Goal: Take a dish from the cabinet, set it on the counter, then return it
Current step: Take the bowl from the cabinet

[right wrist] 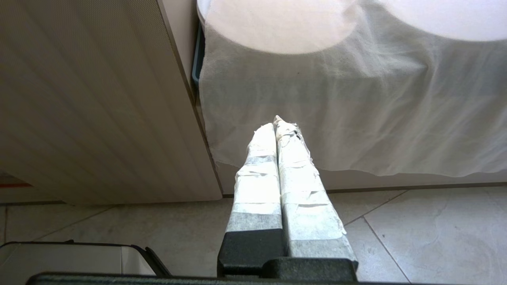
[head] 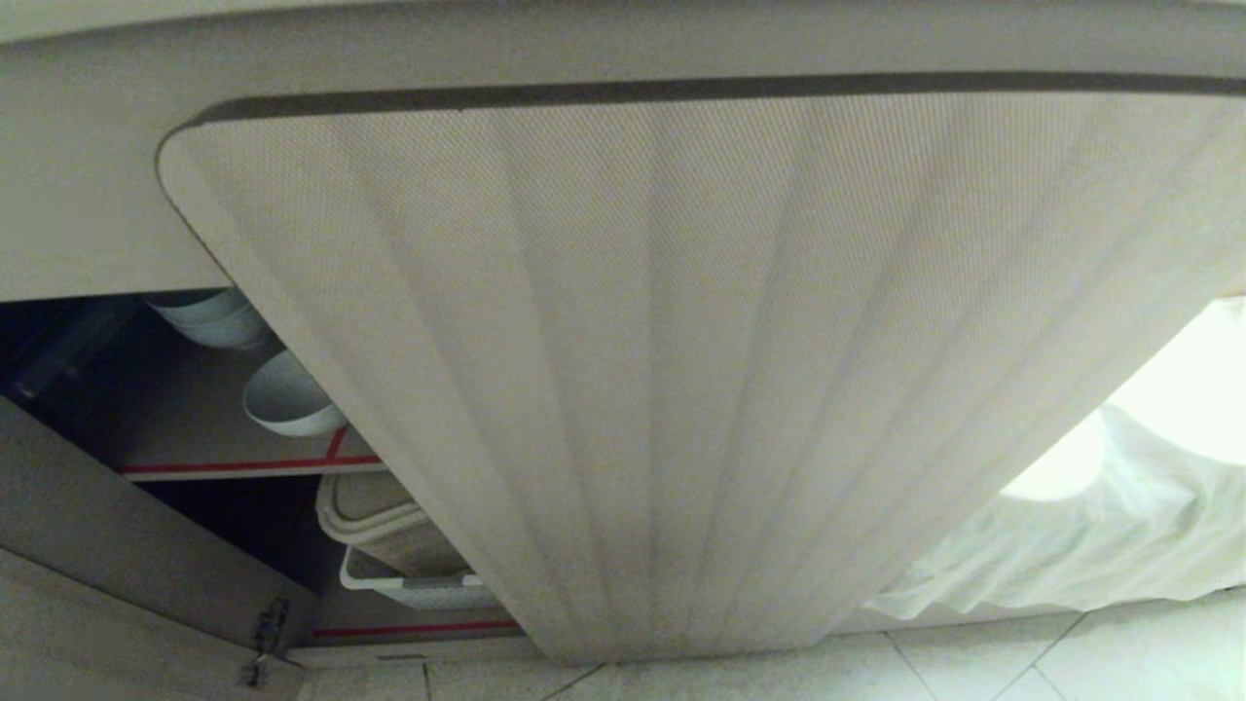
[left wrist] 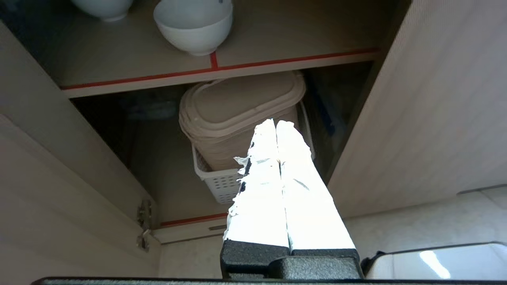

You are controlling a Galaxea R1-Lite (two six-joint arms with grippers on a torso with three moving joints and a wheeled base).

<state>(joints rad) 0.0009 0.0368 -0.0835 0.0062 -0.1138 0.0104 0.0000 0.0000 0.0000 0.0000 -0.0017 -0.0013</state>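
Left claw [left wrist: 276, 124] closed, aimed into cabinet [left wrist: 119, 83] below dish [left wrist: 194, 25].

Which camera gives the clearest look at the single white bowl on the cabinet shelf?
The left wrist view: the single white bowl stands unobstructed at the shelf's red-edged front, foot visible. In the head view the bowl is smaller, partly behind the ribbed door. The right wrist view doesn't show it.

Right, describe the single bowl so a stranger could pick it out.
In the open cabinet, find the upper shelf with the red front strip. The dish stands alone near that edge, just behind the red cross mark; the other white bowls sit further back.
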